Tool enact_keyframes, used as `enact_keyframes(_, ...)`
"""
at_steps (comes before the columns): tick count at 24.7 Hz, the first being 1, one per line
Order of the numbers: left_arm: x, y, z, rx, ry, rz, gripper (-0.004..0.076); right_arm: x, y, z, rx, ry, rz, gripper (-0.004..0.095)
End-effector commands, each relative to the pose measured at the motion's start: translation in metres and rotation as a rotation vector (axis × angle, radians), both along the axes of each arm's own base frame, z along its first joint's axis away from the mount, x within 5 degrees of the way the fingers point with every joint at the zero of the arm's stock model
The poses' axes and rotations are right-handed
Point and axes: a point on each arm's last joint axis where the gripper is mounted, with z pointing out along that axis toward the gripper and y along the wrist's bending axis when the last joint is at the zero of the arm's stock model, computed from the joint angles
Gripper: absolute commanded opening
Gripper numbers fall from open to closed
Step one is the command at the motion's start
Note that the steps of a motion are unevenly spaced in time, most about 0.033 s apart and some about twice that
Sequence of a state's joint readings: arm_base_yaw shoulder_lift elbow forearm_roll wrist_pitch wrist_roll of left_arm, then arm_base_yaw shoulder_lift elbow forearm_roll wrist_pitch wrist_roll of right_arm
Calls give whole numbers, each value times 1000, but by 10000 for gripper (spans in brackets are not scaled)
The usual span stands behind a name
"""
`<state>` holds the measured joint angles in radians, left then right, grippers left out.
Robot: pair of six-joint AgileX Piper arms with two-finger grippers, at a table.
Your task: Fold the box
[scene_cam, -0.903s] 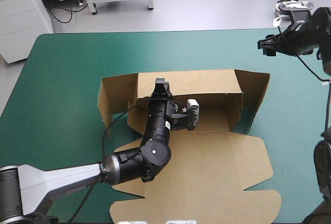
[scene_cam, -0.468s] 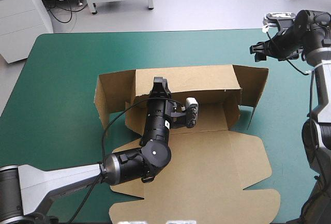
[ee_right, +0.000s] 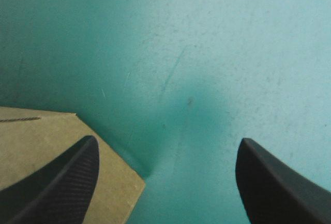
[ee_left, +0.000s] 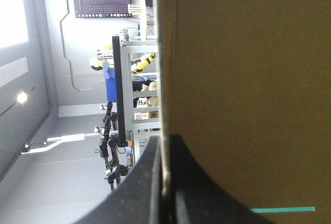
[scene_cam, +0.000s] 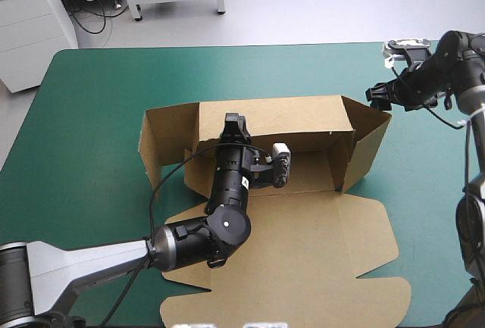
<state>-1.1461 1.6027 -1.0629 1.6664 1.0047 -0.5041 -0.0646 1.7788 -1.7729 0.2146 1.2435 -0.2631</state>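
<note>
Box: The brown cardboard box [scene_cam: 303, 237] lies in the middle of the teal-green worktop [scene_cam: 91, 116]. Its back wall [scene_cam: 288, 120] stands up across the middle of the high picture. Its flat lid [scene_cam: 318, 267] spreads toward the lower edge.
Left gripper: My left gripper [scene_cam: 235, 125] is a little left of the middle in the high picture. Its black fingers are squeezed together on the top edge of the back wall.
Why I hold there: I think I pinch the wall so it stands straight and the box cannot slide while the sides get folded.
Right gripper: My right gripper [scene_cam: 377, 95] is at the upper right of the high picture, just beside the top corner of the raised side flap [scene_cam: 367, 142]. Its fingers are wide apart and hold nothing.
Why it is there: I think it is moving down there to push or take that flap and turn it inward.
Only the left wrist view shows: The thin edge of the board runs right between my left gripper's [ee_left: 164, 149] two fingers. The brown wall [ee_left: 243, 79] fills one whole side.
Only the right wrist view shows: The big gap in my right gripper [ee_right: 166, 146], with bare teal-green cover [ee_right: 207, 53] ahead of it. A corner of the box [ee_right: 46, 131] sits by one finger. I cannot tell if they touch.
</note>
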Motion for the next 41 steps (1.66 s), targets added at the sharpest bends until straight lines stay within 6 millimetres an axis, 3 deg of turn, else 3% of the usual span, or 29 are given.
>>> enact_keyframes(1, -2, 6, 27, -41, -111, 14, -32, -29, -6, 31, 67, -92, 11, 684)
enact_keyframes(10, -3, 4, 27, -42, -101, -7, -32, -62, -1, 8, 144, -66, 68, 684)
enact_keyframes(17, -3, 3, 27, -42, -100, -9, -32, -92, 7, -9, 128, -23, 242, 684)
enact_keyframes(22, -3, 3, 26, -42, -99, -11, -32, -95, 15, -13, 166, -92, 393, 684)
enact_keyframes(26, -3, 3, 26, -42, -99, -11, -32, -92, 14, -12, 142, -127, 388, 684)
enact_keyframes(29, -3, 3, 26, -42, -99, -11, -32, -98, 16, -12, 194, -51, 339, 683)
enact_keyframes(33, -3, 3, 26, -42, -99, -11, -32, -103, 15, 9, 205, -73, 238, 684)
enact_keyframes(41, -3, 3, 26, -42, -99, -11, -32, -98, 11, 84, 159, -298, 141, 685)
